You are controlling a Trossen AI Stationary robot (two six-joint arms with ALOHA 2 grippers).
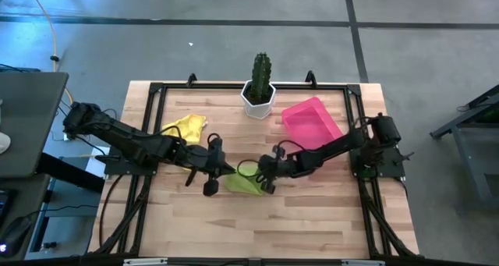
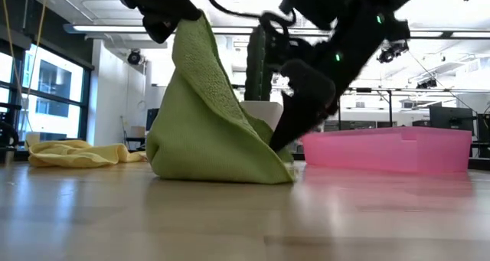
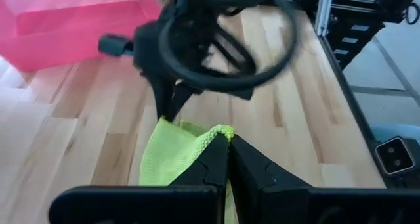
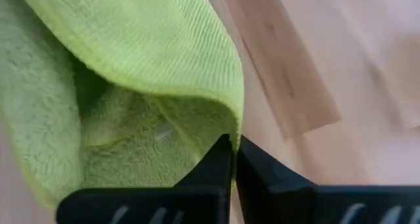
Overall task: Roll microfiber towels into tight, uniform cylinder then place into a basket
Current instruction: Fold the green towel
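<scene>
Half the cactus (image 2: 256,62) behind towel (image 2: 207,115)

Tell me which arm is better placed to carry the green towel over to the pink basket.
Probably the right: its tool grips the green towel at the edge nearer the pink basket, while the left tool pinches the farther corner.

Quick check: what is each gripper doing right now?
Left gripper: shut on the green towel, holding one corner up.
Right gripper: shut on the green towel's edge, low by the table.
</scene>
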